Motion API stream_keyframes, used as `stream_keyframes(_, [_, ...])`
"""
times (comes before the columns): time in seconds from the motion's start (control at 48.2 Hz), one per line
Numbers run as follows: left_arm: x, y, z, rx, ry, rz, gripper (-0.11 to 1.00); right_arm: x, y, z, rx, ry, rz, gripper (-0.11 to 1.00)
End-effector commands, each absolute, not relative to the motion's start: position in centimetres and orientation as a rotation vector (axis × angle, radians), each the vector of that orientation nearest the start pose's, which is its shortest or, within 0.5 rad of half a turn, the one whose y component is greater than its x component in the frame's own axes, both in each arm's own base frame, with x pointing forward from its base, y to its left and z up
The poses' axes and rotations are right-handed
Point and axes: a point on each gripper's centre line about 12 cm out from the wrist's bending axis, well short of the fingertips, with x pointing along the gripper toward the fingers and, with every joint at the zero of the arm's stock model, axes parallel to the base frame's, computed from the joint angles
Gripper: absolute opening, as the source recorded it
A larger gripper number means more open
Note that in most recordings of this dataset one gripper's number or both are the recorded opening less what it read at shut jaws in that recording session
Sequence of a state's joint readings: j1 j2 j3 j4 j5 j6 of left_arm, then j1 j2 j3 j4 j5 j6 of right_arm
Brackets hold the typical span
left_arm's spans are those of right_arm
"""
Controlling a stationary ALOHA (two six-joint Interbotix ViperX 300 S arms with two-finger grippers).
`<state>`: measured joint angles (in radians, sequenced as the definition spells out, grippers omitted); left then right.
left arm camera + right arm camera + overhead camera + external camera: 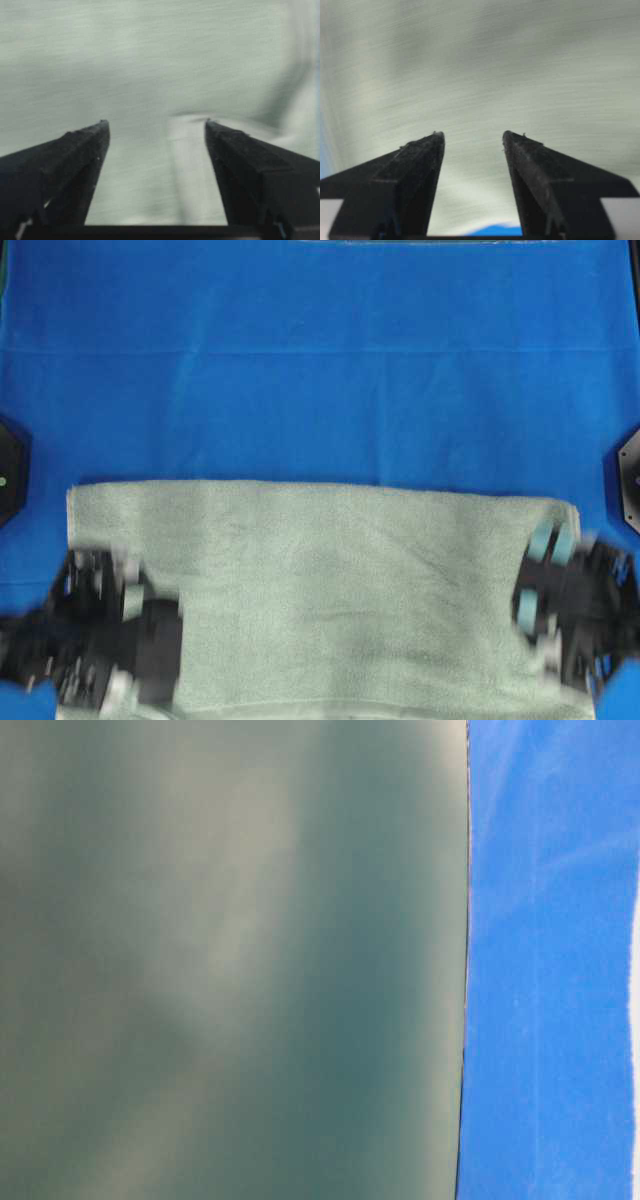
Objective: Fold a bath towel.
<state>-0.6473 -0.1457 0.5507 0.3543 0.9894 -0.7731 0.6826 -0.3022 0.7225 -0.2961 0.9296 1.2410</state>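
Note:
The bath towel (330,590), pale sage green, lies flat as a wide rectangle on the near half of the blue table cover (320,390). My left gripper (156,122) hovers over the towel's left end with its jaws open and nothing between them; a lighter hem strip (190,165) runs under it. My right gripper (472,134) stands open over the right end, holding nothing, with a sliver of blue cover (495,231) below. Both arms look motion-blurred in the overhead view, the left gripper (150,640) and the right gripper (535,585) over the towel's ends. The towel (230,960) fills most of the table-level view.
The blue cover stretches across the far half of the table and shows at the right of the table-level view (550,960). Black arm bases sit at the left edge (10,480) and the right edge (630,475).

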Motion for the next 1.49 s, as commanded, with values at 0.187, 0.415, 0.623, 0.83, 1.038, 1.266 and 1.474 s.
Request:
stream_keyframes(0.187, [27.5, -9.3, 21.0, 0.062, 1.203, 0.157, 0.73, 21.3, 8.2, 20.6, 0.339, 1.163, -0.354, 0.56])
stream_keyframes(0.415, [27.2, -6.0, 18.7, 0.051, 1.219, 0.195, 0.73, 21.4, 5.4, 17.7, 0.320, 1.200, -0.411, 0.56])
stream_keyframes(0.623, [26.8, -2.7, 13.6, -0.009, 1.232, 0.217, 0.74, 21.2, 3.0, 13.0, 0.346, 1.230, -0.443, 0.56])
stream_keyframes(0.83, [25.8, -1.6, 8.6, -0.056, 1.258, 0.188, 0.76, 21.5, 1.9, 9.3, 0.352, 1.251, -0.441, 0.56])
stream_keyframes(1.038, [26.0, -1.8, 7.6, -0.059, 1.275, 0.182, 0.76, 22.1, 2.0, 8.5, 0.348, 1.266, -0.440, 0.56])
stream_keyframes(1.266, [25.8, -1.9, 7.5, -0.077, 1.288, 0.194, 0.57, 22.1, 2.0, 8.5, 0.357, 1.264, -0.444, 0.40])
stream_keyframes(1.474, [25.4, -2.0, 7.6, -0.080, 1.307, 0.207, 0.09, 22.4, 2.1, 8.7, 0.369, 1.251, -0.438, 0.08])
